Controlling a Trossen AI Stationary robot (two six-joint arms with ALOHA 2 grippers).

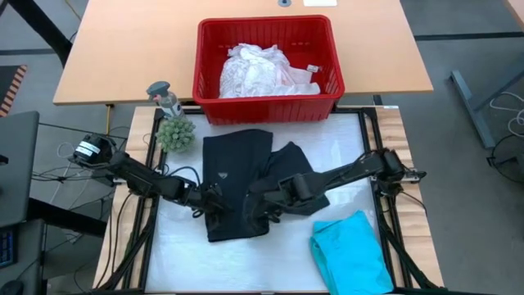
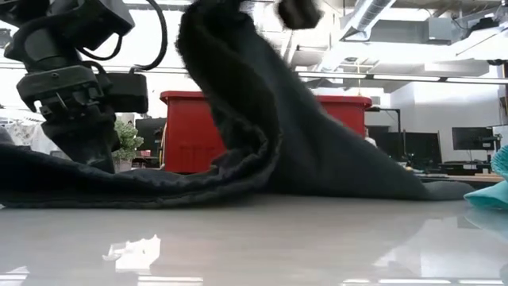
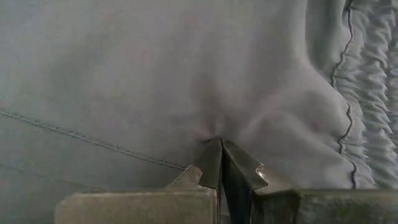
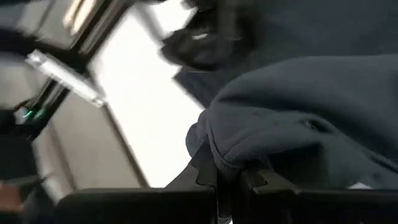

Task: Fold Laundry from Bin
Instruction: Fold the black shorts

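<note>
A black garment (image 1: 237, 184) is lying spread across the middle of the white worktop (image 1: 344, 156), and both arms are working on it at once. The left gripper (image 1: 214, 199) is sitting low at the garment's left side, its fingers (image 3: 214, 163) pressed together with a pinch of the dark fabric puckering between their tips in the left wrist view. The right gripper (image 1: 266, 203) is reaching in from the right to the garment's centre, and its fingers (image 4: 208, 169) are clamped on a thick rolled fold of the same cloth, as the right wrist view shows. In the low view the black garment (image 2: 262, 135) is rising in a tall peak off the worktop (image 2: 254, 246) while its left part is trailing flat along the surface beside the left arm. A teal garment (image 1: 350, 252) is lying folded near the worktop's front right corner, well apart from the black one, and its edge (image 2: 494, 187) is showing at the far right of the low view. The red bin (image 1: 268, 59) is standing on the wooden table behind the worktop, with white lacy laundry (image 1: 258, 72) heaped inside it. A small green potted plant (image 1: 174, 133) is sitting just beside the bin's left front corner, at the worktop's back left edge.
</note>
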